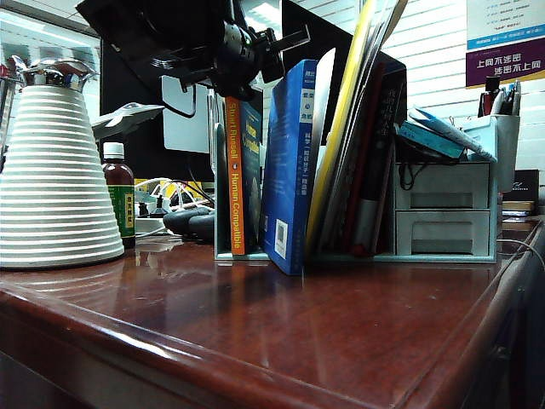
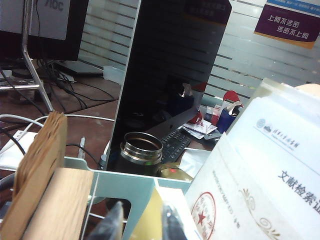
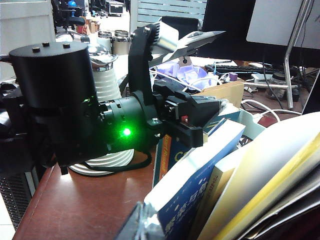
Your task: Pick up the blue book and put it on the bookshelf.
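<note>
The blue book (image 1: 289, 162) stands leaning in a slot of the pale blue-grey bookshelf (image 1: 443, 183), right of the orange-spined book (image 1: 234, 175). My left gripper (image 1: 285, 51) hovers above the books' tops. In the left wrist view the left gripper (image 2: 142, 205) is open, its fingers in the air above the bookshelf, holding nothing. The right wrist view shows the shut fingertips of my right gripper (image 3: 150, 225) in the air, clear of the blue book. The left gripper (image 3: 195, 120) sits just beyond, over the orange-spined book (image 3: 162, 155).
A white ribbed jug (image 1: 51, 179) and a brown bottle (image 1: 119, 200) stand at the left. Yellow and white folders (image 1: 345, 128) fill the slots right of the blue book. A metal cup (image 2: 142, 150) and a dark monitor (image 2: 170, 65) stand behind the shelf.
</note>
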Controlling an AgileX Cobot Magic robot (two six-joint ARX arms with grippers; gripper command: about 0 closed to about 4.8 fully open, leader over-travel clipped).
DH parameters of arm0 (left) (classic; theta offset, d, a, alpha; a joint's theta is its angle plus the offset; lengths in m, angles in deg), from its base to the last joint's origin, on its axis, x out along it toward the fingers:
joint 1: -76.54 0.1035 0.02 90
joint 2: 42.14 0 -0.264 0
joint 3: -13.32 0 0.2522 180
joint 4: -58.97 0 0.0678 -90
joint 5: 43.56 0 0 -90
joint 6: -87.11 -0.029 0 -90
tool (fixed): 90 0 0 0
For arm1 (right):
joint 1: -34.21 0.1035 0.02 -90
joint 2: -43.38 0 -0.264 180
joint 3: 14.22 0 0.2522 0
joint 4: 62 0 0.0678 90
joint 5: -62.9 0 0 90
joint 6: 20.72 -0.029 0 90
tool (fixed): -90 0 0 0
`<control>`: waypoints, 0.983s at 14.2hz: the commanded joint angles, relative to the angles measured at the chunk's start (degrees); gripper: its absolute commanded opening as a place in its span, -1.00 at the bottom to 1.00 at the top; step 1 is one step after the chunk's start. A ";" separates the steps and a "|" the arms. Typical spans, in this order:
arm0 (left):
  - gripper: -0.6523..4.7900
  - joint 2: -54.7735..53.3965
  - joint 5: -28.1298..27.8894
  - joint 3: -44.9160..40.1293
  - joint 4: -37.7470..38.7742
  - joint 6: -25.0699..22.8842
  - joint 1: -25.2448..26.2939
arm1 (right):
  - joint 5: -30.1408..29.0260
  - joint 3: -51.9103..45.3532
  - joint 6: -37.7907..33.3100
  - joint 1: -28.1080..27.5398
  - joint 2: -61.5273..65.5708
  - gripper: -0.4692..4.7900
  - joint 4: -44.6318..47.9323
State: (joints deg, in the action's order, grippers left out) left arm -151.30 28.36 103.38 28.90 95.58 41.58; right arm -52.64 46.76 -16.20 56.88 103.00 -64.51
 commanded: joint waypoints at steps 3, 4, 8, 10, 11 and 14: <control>-0.36 9.27 -2.64 -0.11 1.46 -5.05 -0.35 | -0.07 0.20 -0.20 -0.04 -1.05 -0.82 0.07; -0.35 12.17 -2.36 -0.11 4.63 -4.81 -0.70 | -0.09 0.20 -0.20 -0.04 -1.09 -0.82 -0.74; 0.70 22.71 5.46 -0.11 36.54 -3.10 -8.35 | 6.82 0.20 -0.22 -0.07 -4.17 -0.83 -1.84; 0.73 23.06 4.59 -0.31 43.25 -0.90 -14.10 | 10.64 0.20 -0.22 -0.04 -5.90 -0.83 -2.45; 0.72 23.04 1.49 -0.90 43.32 0.04 -16.48 | 12.11 0.20 -0.20 -0.04 -6.91 -0.82 -2.36; 0.72 23.02 -9.38 -3.78 43.32 4.74 -20.13 | 13.86 0.20 -0.02 -0.20 -9.53 -0.83 -2.45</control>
State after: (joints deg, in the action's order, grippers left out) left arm -128.46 20.38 100.58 72.46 97.17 21.36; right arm -39.03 46.72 -16.20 56.77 93.82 -67.66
